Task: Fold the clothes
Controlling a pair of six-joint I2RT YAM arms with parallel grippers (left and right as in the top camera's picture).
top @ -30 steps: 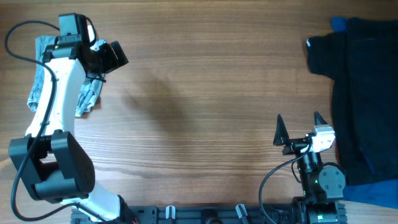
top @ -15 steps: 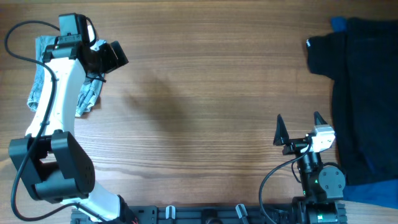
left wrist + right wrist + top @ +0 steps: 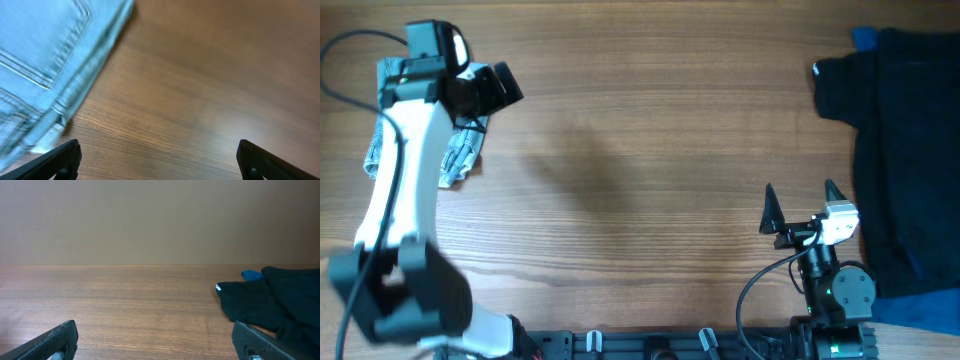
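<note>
The light-blue denim shorts (image 3: pixel 458 158) lie folded at the far left of the table, mostly hidden under my left arm. In the left wrist view their stitched pocket and hem (image 3: pixel 45 75) fill the upper left. My left gripper (image 3: pixel 498 88) is open and empty, above bare wood just right of the shorts; it also shows in the left wrist view (image 3: pixel 160 162). My right gripper (image 3: pixel 800 205) is open and empty near the front edge at the right; it also shows in the right wrist view (image 3: pixel 155 340).
A black garment (image 3: pixel 900 130) lies over dark blue fabric (image 3: pixel 920 305) at the right edge, just right of my right gripper. It also shows in the right wrist view (image 3: pixel 270 300). Bare wooden table (image 3: pixel 640 160) spans the middle.
My left arm has shifted slightly left and lifted, blurred by motion. The shorts and the right arm have not moved.
</note>
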